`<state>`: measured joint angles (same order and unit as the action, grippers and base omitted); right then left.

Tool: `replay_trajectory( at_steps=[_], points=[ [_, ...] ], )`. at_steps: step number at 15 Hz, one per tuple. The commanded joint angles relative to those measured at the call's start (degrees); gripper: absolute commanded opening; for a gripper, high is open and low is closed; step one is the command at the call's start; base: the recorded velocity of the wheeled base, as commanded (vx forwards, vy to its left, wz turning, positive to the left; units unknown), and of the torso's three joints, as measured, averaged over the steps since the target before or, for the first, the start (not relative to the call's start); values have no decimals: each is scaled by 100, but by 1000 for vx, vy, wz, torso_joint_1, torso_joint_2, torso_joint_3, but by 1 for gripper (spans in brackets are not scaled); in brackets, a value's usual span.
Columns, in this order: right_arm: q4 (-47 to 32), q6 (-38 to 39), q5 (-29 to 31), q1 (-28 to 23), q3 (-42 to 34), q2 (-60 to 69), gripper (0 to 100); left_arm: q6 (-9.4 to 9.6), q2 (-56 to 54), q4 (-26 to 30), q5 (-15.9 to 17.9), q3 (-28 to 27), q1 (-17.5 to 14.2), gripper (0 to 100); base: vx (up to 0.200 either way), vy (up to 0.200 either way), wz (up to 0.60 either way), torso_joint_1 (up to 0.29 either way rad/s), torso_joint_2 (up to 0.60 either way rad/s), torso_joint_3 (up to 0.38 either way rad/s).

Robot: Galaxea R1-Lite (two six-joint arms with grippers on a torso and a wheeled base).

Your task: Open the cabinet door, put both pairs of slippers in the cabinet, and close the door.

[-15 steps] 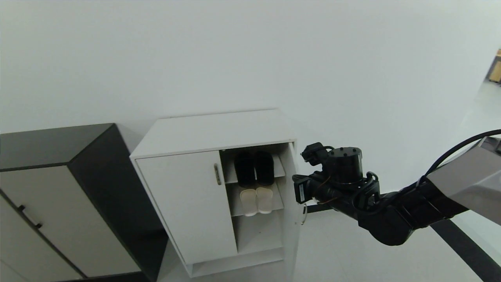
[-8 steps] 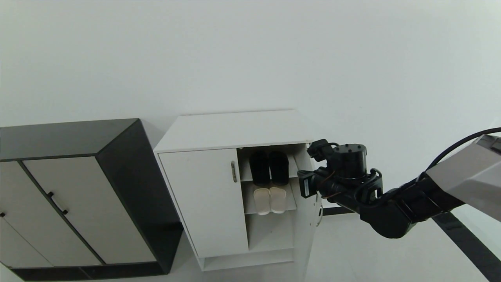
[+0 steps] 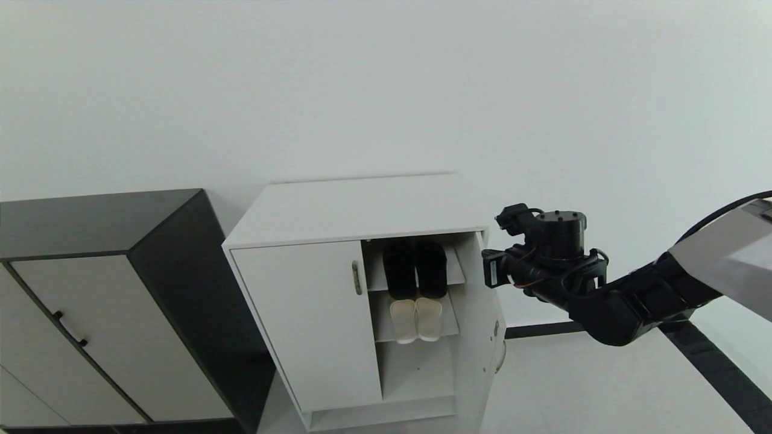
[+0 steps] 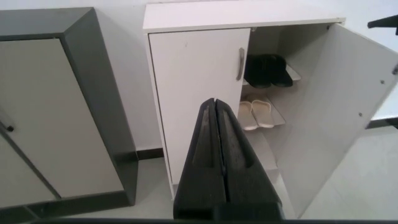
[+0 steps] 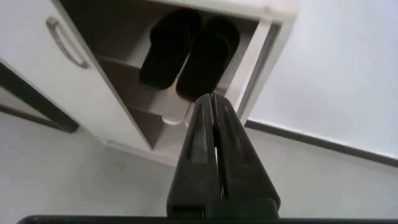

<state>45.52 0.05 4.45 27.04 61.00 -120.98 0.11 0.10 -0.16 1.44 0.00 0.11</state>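
Wrist views: left gripper (image 4: 214, 101), right gripper (image 5: 214, 97) jaws together — head view: door (image 3: 482, 313) ajar, slippers (image 3: 415, 270) shelved.

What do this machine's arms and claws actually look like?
The right arm is chunky matte black, with a round drum-shaped joint near the wrist, thin orange wires there, a silver-grey shell farther back and a black cable looping over it. The left gripper and right gripper are each two black fingers tapering into a narrow wedge.

White cabinet (image 3: 356, 208), black slippers (image 3: 415, 268), cream slippers (image 3: 416, 318), black cupboard (image 3: 172, 289) with pale grey doors
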Motion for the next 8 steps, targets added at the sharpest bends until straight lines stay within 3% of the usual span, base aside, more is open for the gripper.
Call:
replay_trajectory(
  at_steps=[1,8],
  points=[
    [-52,-75,3,-111,-9,-22,0,-2,-1,-2,-3,0,-2,0,0,0,0,0,0,0],
    [-237,-286,12,-243,61,-303,0,-2,-1,-2,-3,0,-2,0,0,0,0,0,0,0]
  ],
)
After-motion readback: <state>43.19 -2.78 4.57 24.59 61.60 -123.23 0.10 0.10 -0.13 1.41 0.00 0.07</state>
